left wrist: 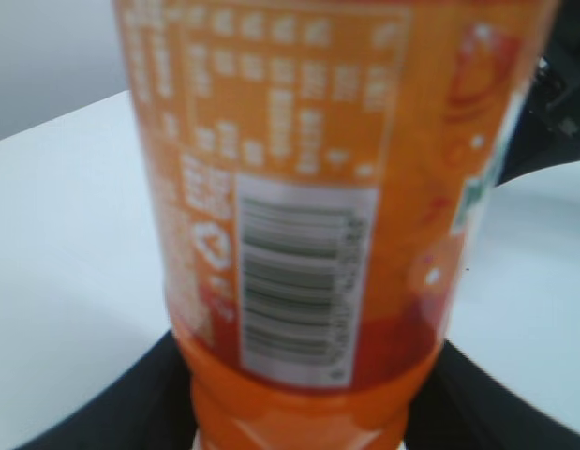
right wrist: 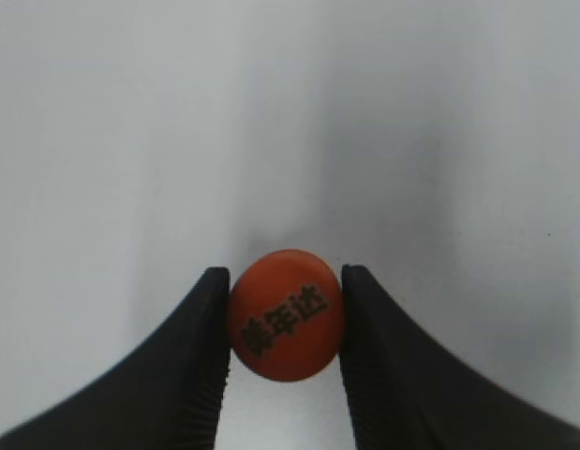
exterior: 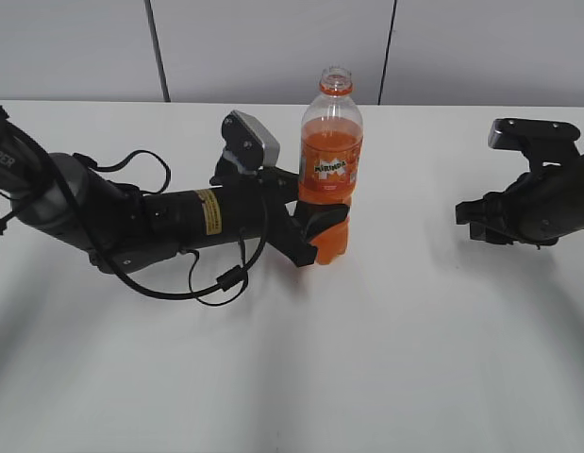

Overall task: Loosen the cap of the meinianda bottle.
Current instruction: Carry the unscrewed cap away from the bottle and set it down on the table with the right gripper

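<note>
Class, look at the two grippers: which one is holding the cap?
The right gripper holds the orange cap between its fingers, away from the bottle. The left gripper clamps the open-necked bottle's lower body instead.

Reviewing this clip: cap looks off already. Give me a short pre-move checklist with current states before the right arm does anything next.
1. Cap off the meinianda bottle: ok, the neck is open in the exterior view.
2. Right end effector shut on the cap: ok, both fingers touch its sides.
3. Left end effector holding the bottle's lower body: ok.
4. Bottle upright on the table: ok.
5. Right arm well away from the bottle: ok.
6. Cap above or resting on the table: cannot tell.
</note>
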Robot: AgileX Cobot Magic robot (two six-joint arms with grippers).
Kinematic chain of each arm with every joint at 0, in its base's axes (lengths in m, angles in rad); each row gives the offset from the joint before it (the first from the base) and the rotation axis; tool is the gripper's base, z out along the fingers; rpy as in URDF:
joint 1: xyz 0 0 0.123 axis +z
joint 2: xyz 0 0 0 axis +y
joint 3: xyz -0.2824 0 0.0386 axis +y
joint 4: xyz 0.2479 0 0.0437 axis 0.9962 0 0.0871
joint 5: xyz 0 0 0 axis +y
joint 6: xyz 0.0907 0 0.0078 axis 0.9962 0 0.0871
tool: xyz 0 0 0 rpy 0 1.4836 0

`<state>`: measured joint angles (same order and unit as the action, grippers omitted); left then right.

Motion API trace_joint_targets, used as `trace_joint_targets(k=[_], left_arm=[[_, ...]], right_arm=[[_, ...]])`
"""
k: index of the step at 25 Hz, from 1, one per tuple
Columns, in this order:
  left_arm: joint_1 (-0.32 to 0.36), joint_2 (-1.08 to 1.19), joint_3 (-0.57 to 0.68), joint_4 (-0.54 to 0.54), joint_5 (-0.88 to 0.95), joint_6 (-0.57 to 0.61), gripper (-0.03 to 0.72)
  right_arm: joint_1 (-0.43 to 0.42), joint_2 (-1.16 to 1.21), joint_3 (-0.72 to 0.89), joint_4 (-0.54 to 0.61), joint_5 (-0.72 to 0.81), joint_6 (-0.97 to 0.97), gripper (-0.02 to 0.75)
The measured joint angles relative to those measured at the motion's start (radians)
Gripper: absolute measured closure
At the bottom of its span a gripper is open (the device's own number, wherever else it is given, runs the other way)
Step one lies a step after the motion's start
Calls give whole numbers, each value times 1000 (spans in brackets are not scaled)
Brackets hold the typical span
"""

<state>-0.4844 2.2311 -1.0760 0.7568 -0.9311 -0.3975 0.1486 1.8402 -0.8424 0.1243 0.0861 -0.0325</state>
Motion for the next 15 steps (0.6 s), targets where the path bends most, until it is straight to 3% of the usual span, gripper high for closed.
trace_joint_targets(k=[15], left_arm=[[0, 0, 0, 0, 0, 0, 315]], right_arm=[[0, 63, 0, 0, -29, 0, 465]])
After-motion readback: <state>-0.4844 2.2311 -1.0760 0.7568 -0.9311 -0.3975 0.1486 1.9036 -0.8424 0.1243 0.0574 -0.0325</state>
